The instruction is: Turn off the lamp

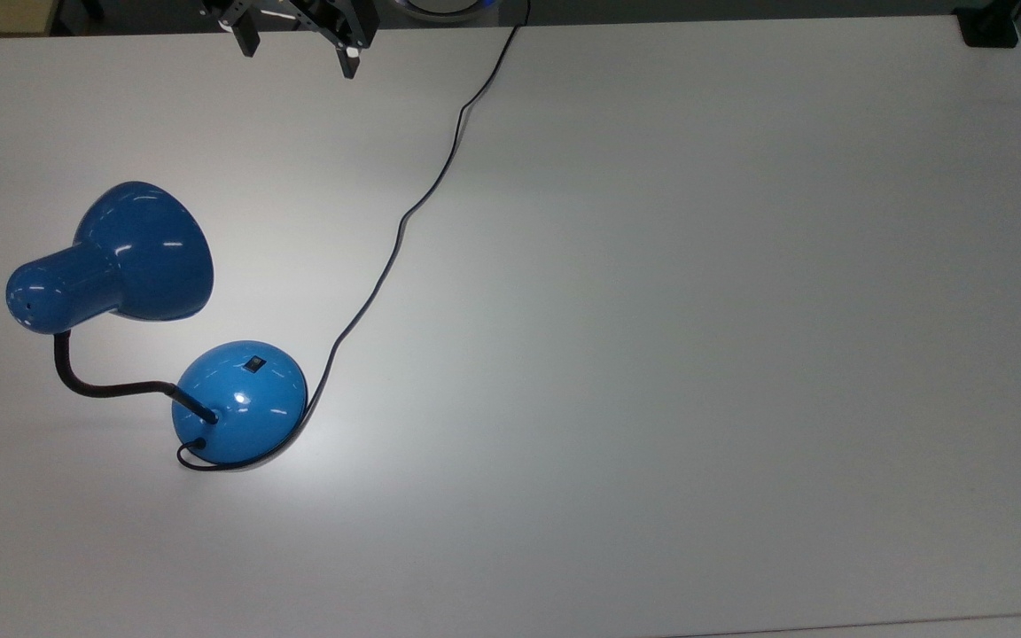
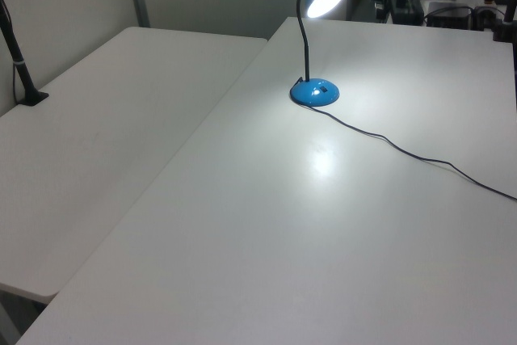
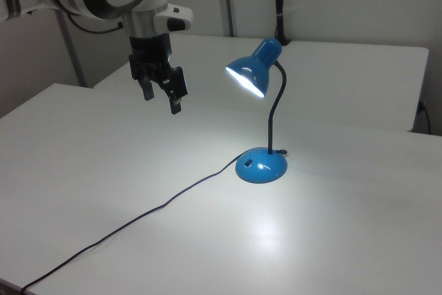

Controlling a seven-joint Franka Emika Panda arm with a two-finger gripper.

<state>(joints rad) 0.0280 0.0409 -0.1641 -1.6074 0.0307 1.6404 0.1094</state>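
While lamp (image 3: pixel 261 119) glows — white table (image 1: pixel 652 354) bright | gripper (image 3: pixel 160 96) open, aloft

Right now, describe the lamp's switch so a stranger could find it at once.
On the white table stands one blue lamp, lit, with a black cord trailing away. Follow its black neck down to the round domed base. The switch is the small black square on the dome's top, on the side away from where the neck enters; it is the one dark patch on the glossy blue.
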